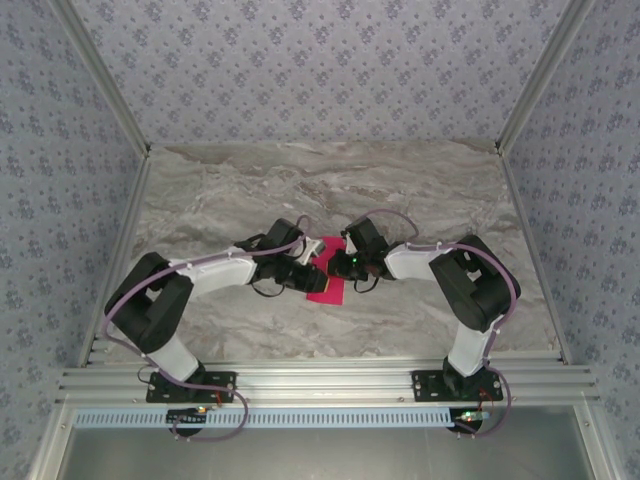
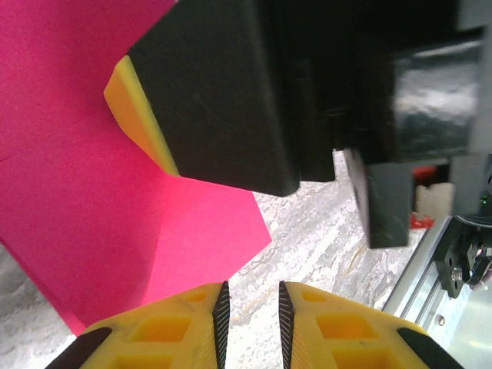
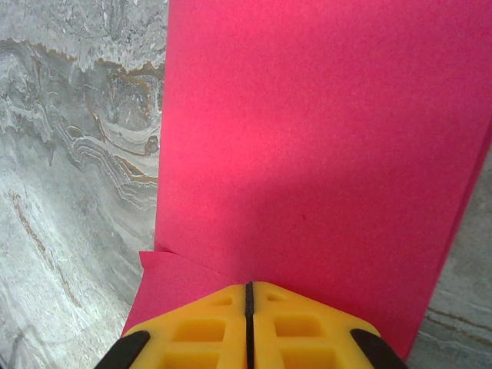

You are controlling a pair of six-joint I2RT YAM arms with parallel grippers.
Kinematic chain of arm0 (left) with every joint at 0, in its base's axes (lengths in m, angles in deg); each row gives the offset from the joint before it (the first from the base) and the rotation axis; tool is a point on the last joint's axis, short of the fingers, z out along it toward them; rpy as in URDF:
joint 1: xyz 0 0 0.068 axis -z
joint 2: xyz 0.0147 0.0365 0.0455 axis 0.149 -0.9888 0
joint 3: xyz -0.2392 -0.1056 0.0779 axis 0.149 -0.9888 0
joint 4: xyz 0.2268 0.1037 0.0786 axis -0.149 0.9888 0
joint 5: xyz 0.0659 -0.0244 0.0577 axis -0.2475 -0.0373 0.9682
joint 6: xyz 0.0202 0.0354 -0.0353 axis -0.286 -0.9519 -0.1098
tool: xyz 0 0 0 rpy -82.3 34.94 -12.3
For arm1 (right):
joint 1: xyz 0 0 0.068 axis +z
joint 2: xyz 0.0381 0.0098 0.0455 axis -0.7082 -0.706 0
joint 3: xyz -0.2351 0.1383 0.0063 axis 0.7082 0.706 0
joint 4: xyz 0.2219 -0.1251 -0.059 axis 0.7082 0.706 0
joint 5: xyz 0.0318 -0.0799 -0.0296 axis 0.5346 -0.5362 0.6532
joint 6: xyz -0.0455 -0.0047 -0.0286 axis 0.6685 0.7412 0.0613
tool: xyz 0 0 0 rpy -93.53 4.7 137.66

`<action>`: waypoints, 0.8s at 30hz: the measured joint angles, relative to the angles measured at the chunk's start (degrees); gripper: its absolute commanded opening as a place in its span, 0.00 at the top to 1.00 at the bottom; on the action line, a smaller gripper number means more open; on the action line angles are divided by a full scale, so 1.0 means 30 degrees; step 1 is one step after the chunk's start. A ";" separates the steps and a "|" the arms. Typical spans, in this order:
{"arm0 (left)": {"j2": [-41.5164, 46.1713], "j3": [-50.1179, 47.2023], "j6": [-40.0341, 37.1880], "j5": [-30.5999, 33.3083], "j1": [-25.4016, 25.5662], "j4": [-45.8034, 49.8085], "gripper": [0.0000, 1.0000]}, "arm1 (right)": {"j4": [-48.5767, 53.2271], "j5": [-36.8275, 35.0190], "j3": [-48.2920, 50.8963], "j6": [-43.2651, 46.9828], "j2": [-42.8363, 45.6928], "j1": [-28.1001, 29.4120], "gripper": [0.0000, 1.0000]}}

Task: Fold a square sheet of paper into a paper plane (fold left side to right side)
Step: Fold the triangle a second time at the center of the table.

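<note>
The square sheet of paper (image 1: pixel 326 283) lies folded on the marble table between both grippers, magenta-pink, with one layer over another. In the right wrist view the paper (image 3: pixel 307 138) has a long straight left edge and a lower flap sticking out near the fingers. My right gripper (image 3: pixel 248 284) is shut, its tips resting on the paper (image 2: pixel 77 192). In the left wrist view the right gripper's yellow finger (image 2: pixel 134 108) presses on the sheet. My left gripper (image 2: pixel 252 286) is open just off the paper's corner, with bare table between its pads. Seen from above, the left gripper (image 1: pixel 306 272) and right gripper (image 1: pixel 342 266) nearly meet.
The marble table (image 1: pixel 330 180) stretches bare behind the arms to patterned walls. An aluminium rail (image 1: pixel 320 385) runs along the near edge, and the rail (image 2: pixel 453 254) shows at the left wrist view's right side.
</note>
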 measured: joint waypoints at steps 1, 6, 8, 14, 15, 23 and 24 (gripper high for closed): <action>-0.0197 0.0000 0.0000 -0.0007 0.0000 -0.0109 0.76 | 0.0036 0.0000 -0.0029 0.0000 0.0000 0.0007 0.89; -0.1348 0.0000 -0.0007 0.0080 0.0000 -0.0248 0.76 | 0.0131 -0.0044 -0.0080 0.0000 -0.0015 0.0007 0.90; -0.1523 -0.0029 -0.0015 0.0233 0.0000 -0.0248 0.76 | 0.0138 -0.0051 -0.0080 0.0000 -0.0015 0.0007 0.90; -0.1523 -0.0248 -0.0073 0.0816 0.0000 -0.0248 0.76 | 0.0160 -0.0058 -0.0080 0.0007 -0.0015 0.0007 0.89; -0.1523 -0.0291 -0.0073 0.0896 0.0000 -0.0248 0.76 | 0.0160 -0.0058 -0.0080 0.0007 -0.0015 0.0015 0.89; -0.1523 -0.0641 -0.0066 0.1224 0.0000 -0.0452 0.77 | 0.0182 -0.0058 -0.0087 0.0160 -0.0015 0.0015 0.90; -0.1523 -0.0699 -0.0073 0.1224 0.0000 -0.0517 0.78 | 0.0182 -0.0058 -0.0087 0.0168 -0.0015 0.0015 0.90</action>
